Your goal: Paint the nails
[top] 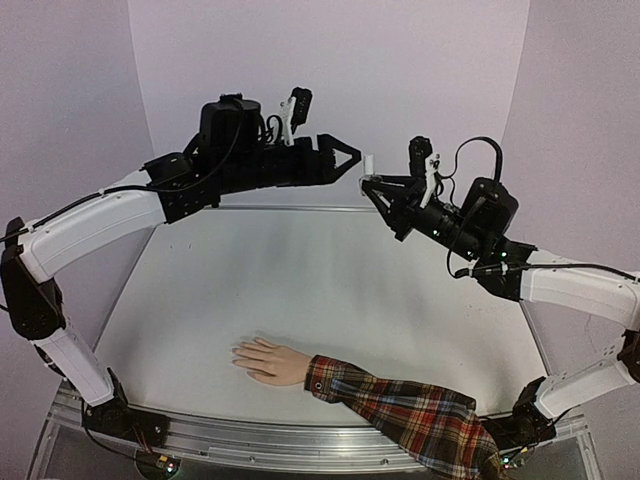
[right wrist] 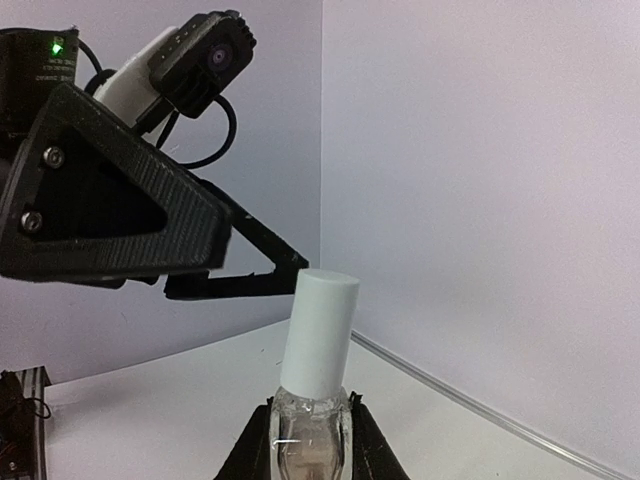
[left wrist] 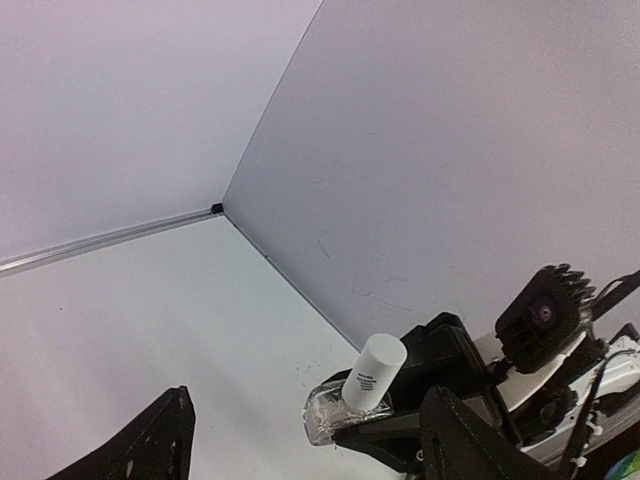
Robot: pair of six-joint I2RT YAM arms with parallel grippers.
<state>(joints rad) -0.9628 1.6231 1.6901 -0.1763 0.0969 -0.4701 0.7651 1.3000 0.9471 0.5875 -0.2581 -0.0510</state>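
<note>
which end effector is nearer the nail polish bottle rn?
Right. The right end effector is shut on the nail polish bottle, gripping its glass base. The left end effector is open, just beside its white cap.

Pale lilac walls [top: 330, 60] enclose a white tabletop [top: 330, 290] — evenly lit.

- Sleeve [top: 420, 415]: red plaid, crossed with dark and pale lines.
- Hand [top: 268, 360], at the sleeve's cuff: pale skin colour.
- Bottle [right wrist: 310, 440], well beyond the sleeve: clear glass, white cap [right wrist: 320, 335].
- Table [top: 300, 280] under the sleeve: white.
</note>
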